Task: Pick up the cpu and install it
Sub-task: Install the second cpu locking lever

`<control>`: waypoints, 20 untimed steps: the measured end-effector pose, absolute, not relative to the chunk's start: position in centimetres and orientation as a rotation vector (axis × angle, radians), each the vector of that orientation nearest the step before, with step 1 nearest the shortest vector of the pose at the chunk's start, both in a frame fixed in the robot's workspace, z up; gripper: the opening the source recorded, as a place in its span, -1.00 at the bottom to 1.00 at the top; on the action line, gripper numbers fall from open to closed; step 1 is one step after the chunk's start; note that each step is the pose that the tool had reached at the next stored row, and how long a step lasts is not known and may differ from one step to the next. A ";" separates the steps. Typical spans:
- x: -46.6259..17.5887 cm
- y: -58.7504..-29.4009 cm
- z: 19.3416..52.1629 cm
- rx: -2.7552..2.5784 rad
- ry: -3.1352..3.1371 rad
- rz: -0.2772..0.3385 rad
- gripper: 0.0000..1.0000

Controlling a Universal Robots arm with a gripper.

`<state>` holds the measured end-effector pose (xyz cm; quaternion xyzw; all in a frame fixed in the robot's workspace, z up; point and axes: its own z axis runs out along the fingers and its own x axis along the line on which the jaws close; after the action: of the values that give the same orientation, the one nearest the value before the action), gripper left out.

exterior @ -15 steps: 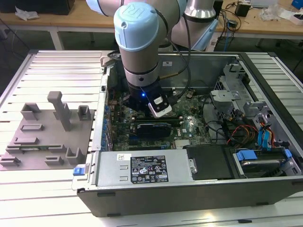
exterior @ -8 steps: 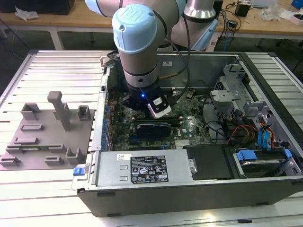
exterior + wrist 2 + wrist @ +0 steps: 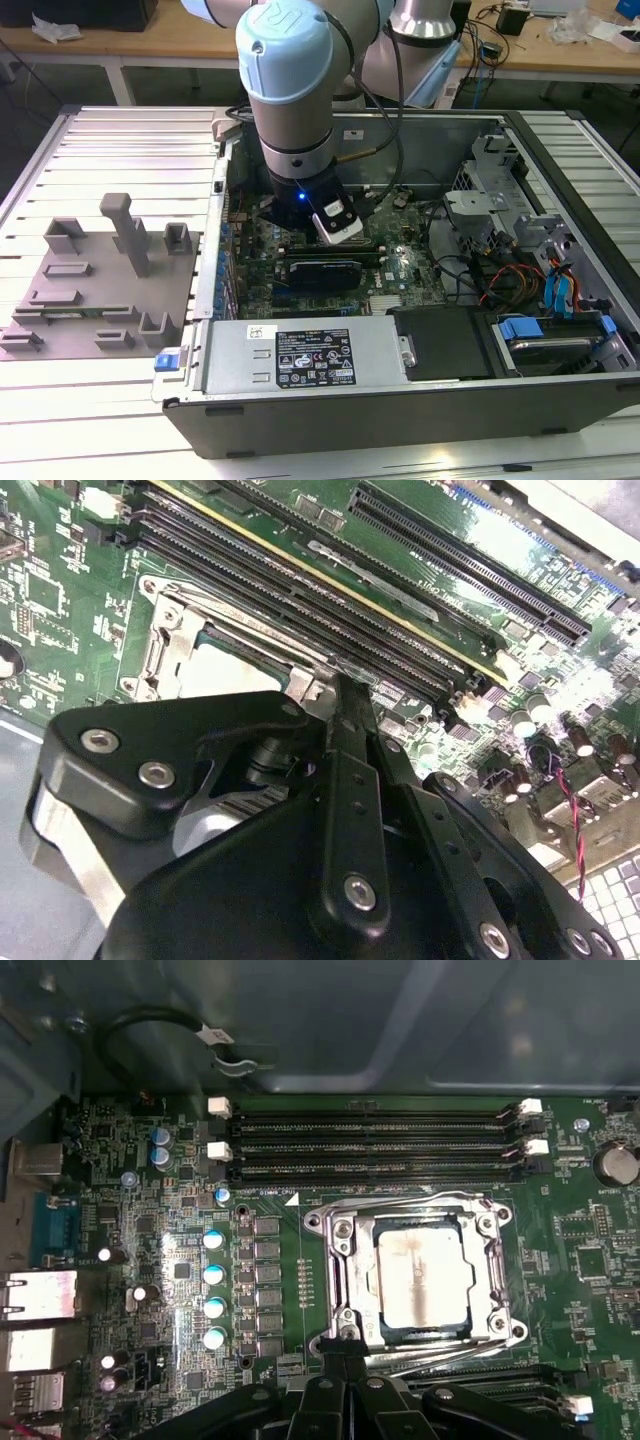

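Black fingers (image 3: 338, 1352) touch metal socket frame (image 3: 335, 1260) around silvery square cpu (image 3: 422, 1278).

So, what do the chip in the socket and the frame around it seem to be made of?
The chip looks topped with a matte silvery metal plate: pale, flat, with faint brownish smudges. The frame around it seems to be bright bare metal, perhaps steel, since it glints and shows stamped edges. The board beneath is glossy green, probably laminate.

Arm (image 3: 290, 90) vertical, gripper (image 3: 340, 695) fingers together, pointing down
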<state>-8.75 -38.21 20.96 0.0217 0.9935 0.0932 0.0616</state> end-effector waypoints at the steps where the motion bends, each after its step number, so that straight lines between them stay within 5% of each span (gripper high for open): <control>1: -8.7 -38.2 21.0 0.065 3.005 0.282 -0.79; 20: -8.7 -39.3 20.9 0.066 3.009 0.285 -0.79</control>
<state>-8.71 -39.30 20.86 0.0219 0.9936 0.0940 0.0594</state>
